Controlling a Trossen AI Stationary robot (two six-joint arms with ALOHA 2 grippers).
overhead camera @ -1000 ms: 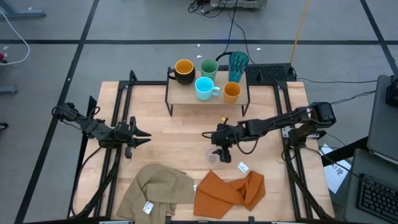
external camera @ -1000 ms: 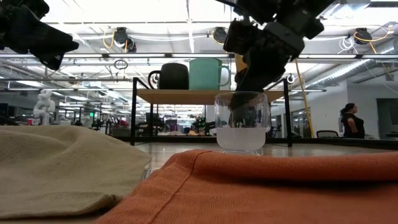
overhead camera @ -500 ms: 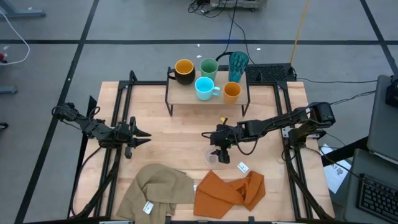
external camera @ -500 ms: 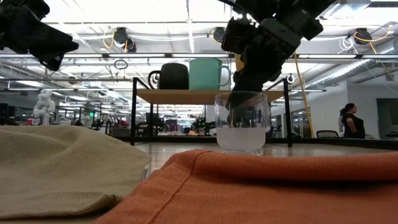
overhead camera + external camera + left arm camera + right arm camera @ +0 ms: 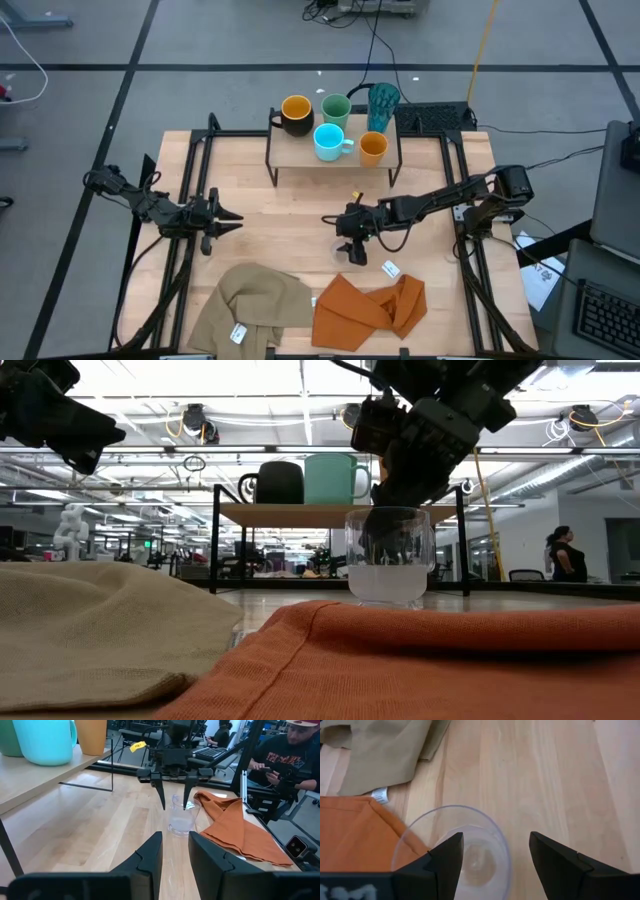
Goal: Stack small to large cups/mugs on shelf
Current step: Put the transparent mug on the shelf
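The small clear cup (image 5: pixel 452 850) stands upright on its base on the wooden table, just beyond the orange cloth (image 5: pixel 365 305). My right gripper (image 5: pixel 495 840) hovers open over it, one finger above the cup's mouth, the other outside its wall. On the shelf (image 5: pixel 300 150) at the far side stand the black mug (image 5: pixel 296 113), green cup (image 5: pixel 336 108), teal tumbler (image 5: pixel 383 100), light blue mug (image 5: pixel 329 141) and orange cup (image 5: pixel 373 147). My left gripper (image 5: pixel 175 840) waits over the table's left side, held level, its fingers a little apart with nothing between them.
A tan cloth (image 5: pixel 250 305) lies at the near edge, left of the orange cloth. A white tag (image 5: pixel 390 268) lies right of the clear cup. Black frame rails run along both table sides. A seated person (image 5: pixel 280 760) shows beyond the table's right side.
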